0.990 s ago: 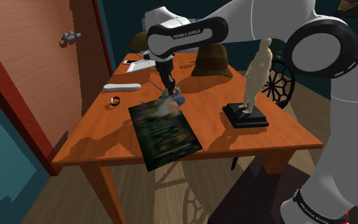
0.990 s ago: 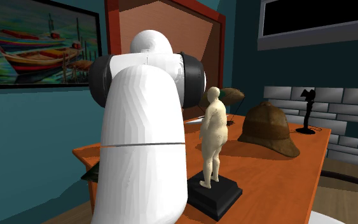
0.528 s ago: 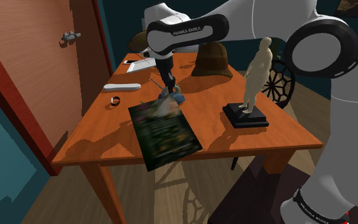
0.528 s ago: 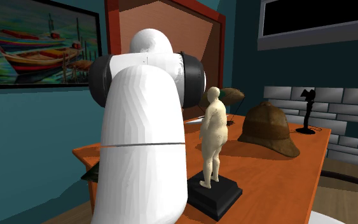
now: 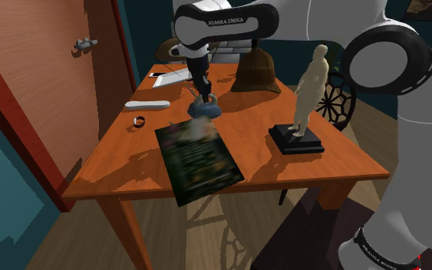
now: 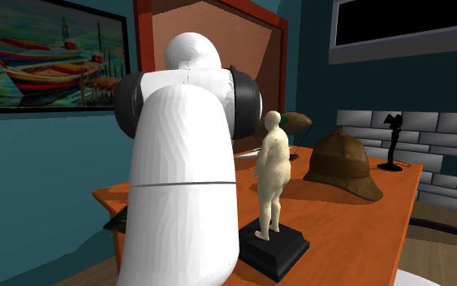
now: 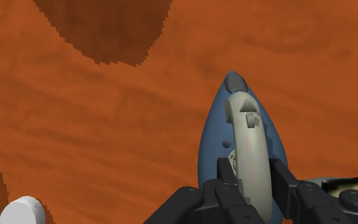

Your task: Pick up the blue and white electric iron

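The blue teardrop-shaped iron with a pale handle is being gripped at this handle by the black pincer. It is being held over the orange wooden surface.

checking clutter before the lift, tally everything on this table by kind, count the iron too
iron, in the gripper: 1
magazine: 1
figurine: 1
brown hat: 1
white bar: 1
flat white item: 1
small ring: 1
black upright stand: 1
unclear brown shape at the far end: 1
total: 9
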You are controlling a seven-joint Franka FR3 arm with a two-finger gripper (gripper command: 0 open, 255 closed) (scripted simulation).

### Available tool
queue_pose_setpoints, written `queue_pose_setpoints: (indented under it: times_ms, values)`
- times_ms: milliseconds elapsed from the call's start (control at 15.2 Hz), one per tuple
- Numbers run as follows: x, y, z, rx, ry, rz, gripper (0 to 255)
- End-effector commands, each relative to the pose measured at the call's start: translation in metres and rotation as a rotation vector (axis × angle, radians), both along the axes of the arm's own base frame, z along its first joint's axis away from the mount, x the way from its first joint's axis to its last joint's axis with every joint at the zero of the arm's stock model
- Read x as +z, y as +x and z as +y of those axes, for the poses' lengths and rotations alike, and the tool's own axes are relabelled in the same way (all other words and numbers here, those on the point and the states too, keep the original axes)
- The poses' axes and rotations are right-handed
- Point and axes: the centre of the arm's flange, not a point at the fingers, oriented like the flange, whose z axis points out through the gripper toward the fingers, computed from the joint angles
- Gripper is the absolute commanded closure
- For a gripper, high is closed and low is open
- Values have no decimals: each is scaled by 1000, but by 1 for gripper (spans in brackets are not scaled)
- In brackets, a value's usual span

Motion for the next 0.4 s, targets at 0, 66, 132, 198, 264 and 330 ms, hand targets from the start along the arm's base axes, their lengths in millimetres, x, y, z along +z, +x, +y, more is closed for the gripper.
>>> queue_pose_setpoints:
  times_ms: [0, 66, 132, 198, 264, 330]
  values:
    - [10, 0, 0, 0, 0, 0, 255]
    - [16, 0, 0, 0, 0, 0, 255]
    - [21, 0, 0, 0, 0, 0, 255]
    - [26, 0, 0, 0, 0, 0, 255]
    - [27, -1, 0, 0, 0, 0, 255]
    - [27, -1, 0, 0, 0, 0, 255]
